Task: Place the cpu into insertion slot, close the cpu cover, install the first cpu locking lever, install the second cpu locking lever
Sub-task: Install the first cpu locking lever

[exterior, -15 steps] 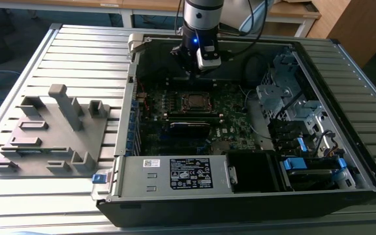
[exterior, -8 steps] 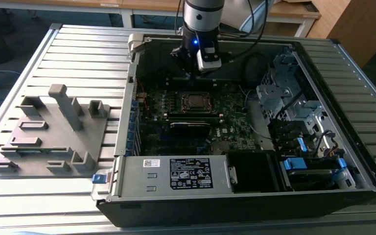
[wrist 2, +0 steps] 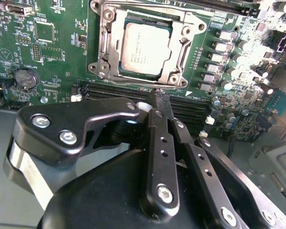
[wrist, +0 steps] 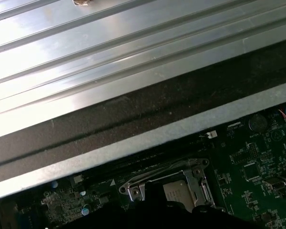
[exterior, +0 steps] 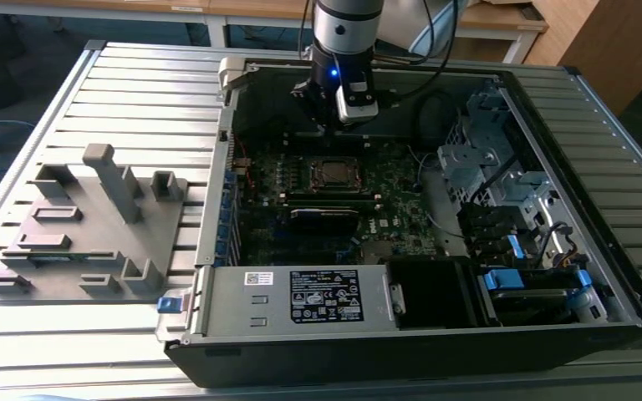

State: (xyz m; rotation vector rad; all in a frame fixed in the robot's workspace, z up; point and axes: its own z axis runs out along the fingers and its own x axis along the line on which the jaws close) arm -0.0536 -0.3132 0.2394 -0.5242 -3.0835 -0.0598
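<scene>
The cpu (wrist 2: 145, 47) lies flat in the insertion slot (wrist 2: 97, 67) on the green board, its silver-grey top showing. The cpu cover (wrist 2: 179, 53) lies down around it as a silvery frame. My gripper (wrist 2: 161, 97) is shut with nothing between its black fingers, its tips hovering just off one edge of the socket, over the black memory slots (wrist 2: 128, 92). In the exterior view the gripper (exterior: 328, 124) hangs inside the open computer case, a little behind the socket (exterior: 330, 173). The first wrist view shows the cpu (wrist: 175, 192) and the cover (wrist: 155, 177) beside the case wall.
A grey fixture block (exterior: 87, 225) stands on the slatted table at the exterior view's left. Inside the case are a power supply (exterior: 298, 296) in front, drive cages (exterior: 500, 188) at the right, and a memory stick (exterior: 323, 214). A coin battery (wrist 2: 26, 78) sits on the board.
</scene>
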